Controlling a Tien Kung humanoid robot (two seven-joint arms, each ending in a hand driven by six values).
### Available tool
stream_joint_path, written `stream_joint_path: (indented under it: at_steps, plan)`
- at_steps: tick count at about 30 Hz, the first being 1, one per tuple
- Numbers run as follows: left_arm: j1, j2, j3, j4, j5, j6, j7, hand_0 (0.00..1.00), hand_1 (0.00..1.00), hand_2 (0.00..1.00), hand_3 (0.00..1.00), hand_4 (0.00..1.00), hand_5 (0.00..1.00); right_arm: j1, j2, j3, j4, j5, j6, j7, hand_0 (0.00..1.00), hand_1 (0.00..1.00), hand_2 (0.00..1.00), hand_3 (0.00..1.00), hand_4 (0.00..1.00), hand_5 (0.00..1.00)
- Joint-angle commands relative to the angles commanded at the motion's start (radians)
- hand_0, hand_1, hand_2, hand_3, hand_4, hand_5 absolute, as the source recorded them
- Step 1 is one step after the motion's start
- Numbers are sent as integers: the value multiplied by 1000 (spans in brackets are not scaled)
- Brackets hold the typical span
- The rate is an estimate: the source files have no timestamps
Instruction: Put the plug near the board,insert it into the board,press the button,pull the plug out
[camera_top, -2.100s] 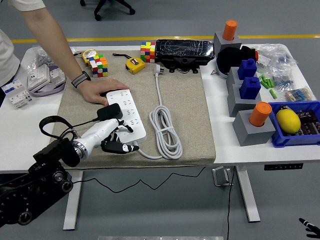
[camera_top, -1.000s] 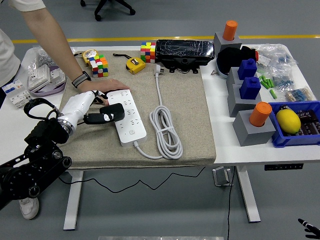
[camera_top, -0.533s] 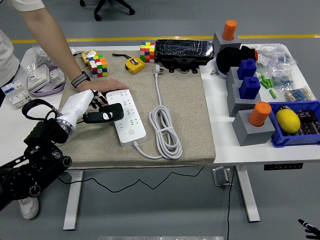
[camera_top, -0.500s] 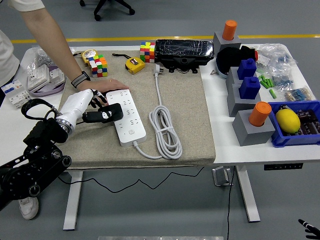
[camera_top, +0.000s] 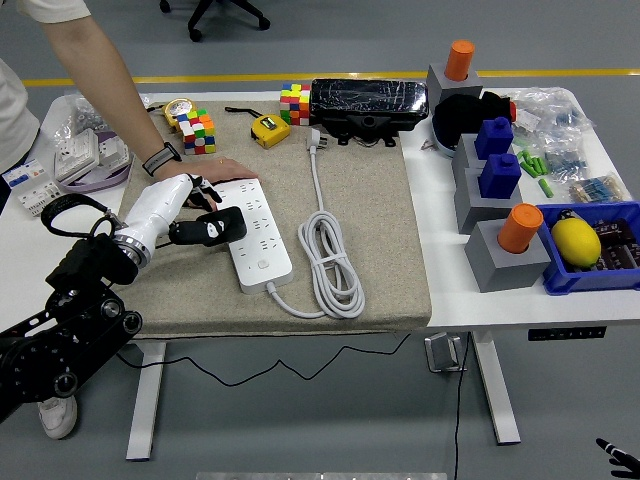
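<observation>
A white power strip (camera_top: 256, 237) lies on the beige mat (camera_top: 370, 230), its coiled white cable (camera_top: 330, 260) beside it. My left hand (camera_top: 190, 215) is shut on a black plug (camera_top: 212, 226) and holds it at the strip's left edge, near its far end. A person's hand (camera_top: 222, 169) rests on the far end of the strip. My right hand shows only as black fingertips (camera_top: 620, 455) at the bottom right corner, far below the table.
Rubik's cubes (camera_top: 197, 130), a yellow tape measure (camera_top: 270, 129) and a black wrapped box (camera_top: 368, 102) lie along the far edge. Grey and blue blocks with orange cylinders (camera_top: 505, 215) and a blue bin (camera_top: 590, 245) stand at the right.
My left hand swung from the strip's near end up to its left side, to the black plug. In the last half second it shifted slightly up. The person's hand stayed on the strip.
</observation>
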Motion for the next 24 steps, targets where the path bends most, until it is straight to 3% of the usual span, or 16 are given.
stream_joint_path:
  at_steps: [2,3,14,15,20,21,24]
  plan:
    - [-1,0,5,-3,-2,-9,-1,697,710,660,677,994,297,0,0,0,0,0,0,0,648,645,623,550,984,538]
    - [-3,0,8,-3,-3,-13,-1,726,752,705,733,998,336,-1,0,0,0,-1,0,0,648,645,623,548,983,538]
    - [-27,-3,41,42,-8,-29,7,730,760,715,737,998,345,1,0,0,1,1,0,0,648,645,623,551,984,537]
    - [-29,-5,43,47,-10,-27,7,704,733,693,708,998,287,1,0,0,1,2,-1,0,649,645,623,550,984,537]
    - [-30,-9,43,51,-9,-6,-1,704,733,693,708,998,287,0,0,-1,1,3,-1,1,649,645,623,550,984,537]
    - [-31,-9,43,51,-10,-5,-1,653,667,582,595,879,213,0,1,-1,1,3,-1,1,648,645,623,550,984,537]
    - [-38,-10,53,60,-21,-1,2,653,667,582,595,879,213,0,0,-3,1,4,-2,1,648,645,623,550,984,537]
